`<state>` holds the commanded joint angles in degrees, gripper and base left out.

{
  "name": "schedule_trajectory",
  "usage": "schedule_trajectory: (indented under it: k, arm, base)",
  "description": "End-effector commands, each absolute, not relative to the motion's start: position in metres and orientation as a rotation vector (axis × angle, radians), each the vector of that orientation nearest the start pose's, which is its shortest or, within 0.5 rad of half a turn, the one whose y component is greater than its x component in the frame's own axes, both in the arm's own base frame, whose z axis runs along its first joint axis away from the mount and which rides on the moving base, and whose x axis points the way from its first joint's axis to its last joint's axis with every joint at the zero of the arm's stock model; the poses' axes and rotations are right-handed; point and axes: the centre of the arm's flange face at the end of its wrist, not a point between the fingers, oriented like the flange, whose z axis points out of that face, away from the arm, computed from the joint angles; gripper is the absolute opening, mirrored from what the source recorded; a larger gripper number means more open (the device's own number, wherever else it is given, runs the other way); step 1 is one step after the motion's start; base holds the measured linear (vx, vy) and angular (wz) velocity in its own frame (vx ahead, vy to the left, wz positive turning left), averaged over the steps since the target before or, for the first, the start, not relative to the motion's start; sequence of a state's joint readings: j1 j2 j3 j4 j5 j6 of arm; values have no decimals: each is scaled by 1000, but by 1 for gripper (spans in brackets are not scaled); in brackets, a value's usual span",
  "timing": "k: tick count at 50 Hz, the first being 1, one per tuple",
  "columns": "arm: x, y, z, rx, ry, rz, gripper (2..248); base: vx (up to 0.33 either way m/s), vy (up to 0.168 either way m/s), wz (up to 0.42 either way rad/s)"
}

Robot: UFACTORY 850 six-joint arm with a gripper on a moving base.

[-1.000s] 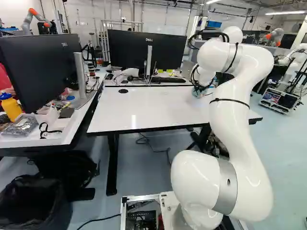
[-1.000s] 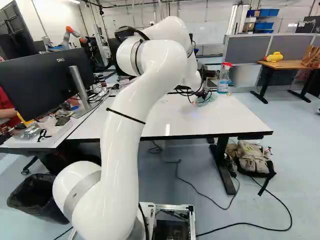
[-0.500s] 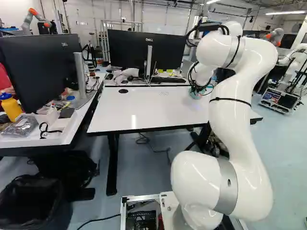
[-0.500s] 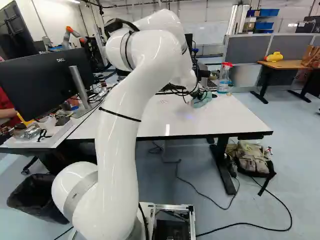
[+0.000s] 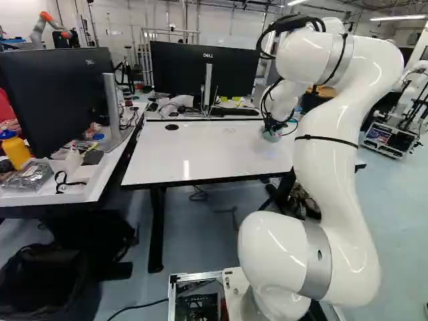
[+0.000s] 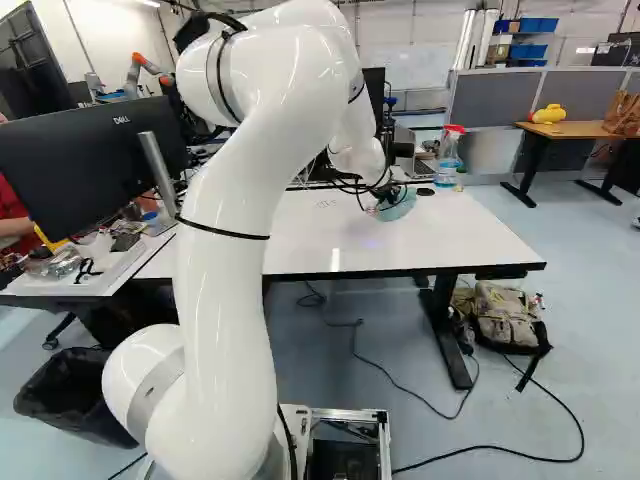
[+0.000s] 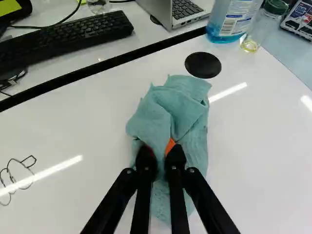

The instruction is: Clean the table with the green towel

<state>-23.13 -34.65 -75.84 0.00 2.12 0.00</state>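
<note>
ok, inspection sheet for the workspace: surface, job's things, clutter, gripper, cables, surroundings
Surface: white table, looping dark line mark on it
Job's things: green towel, bunched, lying on the table
Clutter: spray bottle and small green-capped bottle near the far edge; keyboard and laptop across the seam
Gripper: gripper shut on the towel
Cables: black cable on the floor; others loop by the wrist
Surroundings: backpack under the table; bin at the left of both base views
</note>
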Motion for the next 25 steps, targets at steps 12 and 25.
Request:
schedule_trajectory:
  k: [12,25]
  arm:
    - [602,-253,400,-3011,607,-1161,39]
    - [579,-246,403,-3018,614,-1132,39]
  base:
    - [0,0,0]
    - [0,0,0]
